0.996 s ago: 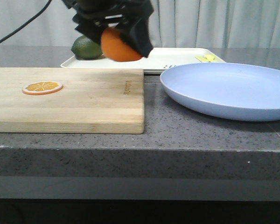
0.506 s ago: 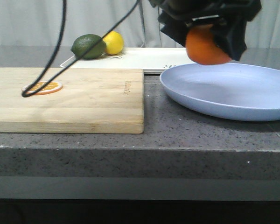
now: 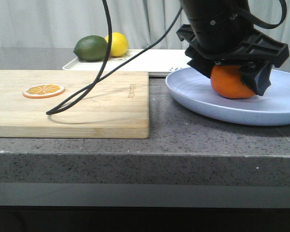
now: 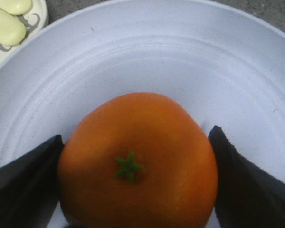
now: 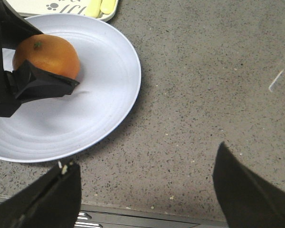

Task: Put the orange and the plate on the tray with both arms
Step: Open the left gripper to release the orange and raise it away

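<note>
The orange (image 3: pixel 229 83) is low in the lavender-blue plate (image 3: pixel 280 104), at or just above its surface. My left gripper (image 3: pixel 230 72) is shut on the orange, with a black finger on each side. In the left wrist view the orange (image 4: pixel 137 161) sits stem-up between the fingers over the plate (image 4: pixel 156 57). The right wrist view shows the orange (image 5: pixel 45 54), the left gripper's fingers (image 5: pixel 33 83) and the plate (image 5: pixel 95 104). My right gripper (image 5: pixel 147 190) is open and empty above the bare counter beside the plate. The cream tray (image 3: pixel 154 60) lies behind the plate.
A wooden cutting board (image 3: pixel 72 101) with an orange slice (image 3: pixel 43 90) lies at the left. A lime (image 3: pixel 91 48) and a lemon (image 3: pixel 117 43) sit on the tray's left end. A black cable (image 3: pixel 96 82) droops over the board. The counter's front edge is close.
My left gripper carried the orange rightward from near the tray's left end to over the plate, then lowered it into the plate. The cable now trails across the board.
</note>
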Available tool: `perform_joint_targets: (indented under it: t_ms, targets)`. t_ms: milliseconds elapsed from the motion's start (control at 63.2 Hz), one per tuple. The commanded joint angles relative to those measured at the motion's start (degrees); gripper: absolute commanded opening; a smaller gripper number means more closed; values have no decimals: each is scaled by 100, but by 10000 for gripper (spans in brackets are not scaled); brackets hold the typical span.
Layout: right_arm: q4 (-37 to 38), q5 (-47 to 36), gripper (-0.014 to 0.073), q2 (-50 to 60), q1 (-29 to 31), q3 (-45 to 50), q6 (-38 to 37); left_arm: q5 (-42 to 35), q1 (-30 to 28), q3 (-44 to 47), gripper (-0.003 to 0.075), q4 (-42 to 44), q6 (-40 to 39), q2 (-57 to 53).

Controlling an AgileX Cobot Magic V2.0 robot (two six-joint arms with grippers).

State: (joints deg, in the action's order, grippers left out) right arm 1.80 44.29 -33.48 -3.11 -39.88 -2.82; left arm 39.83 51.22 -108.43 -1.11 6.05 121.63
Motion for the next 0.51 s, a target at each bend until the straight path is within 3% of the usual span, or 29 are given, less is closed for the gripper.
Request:
perform_joint_targets:
  t_ms: [0,190,490]
  targets:
    - [7,-326,583,-57,-14,-144,39,-279,40,-226,631,-57,-8,-334]
    - [7,-319,583,-57,-14,-144,39,13,40,-519,639,-389,-16,-449]
    - [7,-259,583,-57,-14,-144,39,842,4,-450,639,-460,-56,-1596]
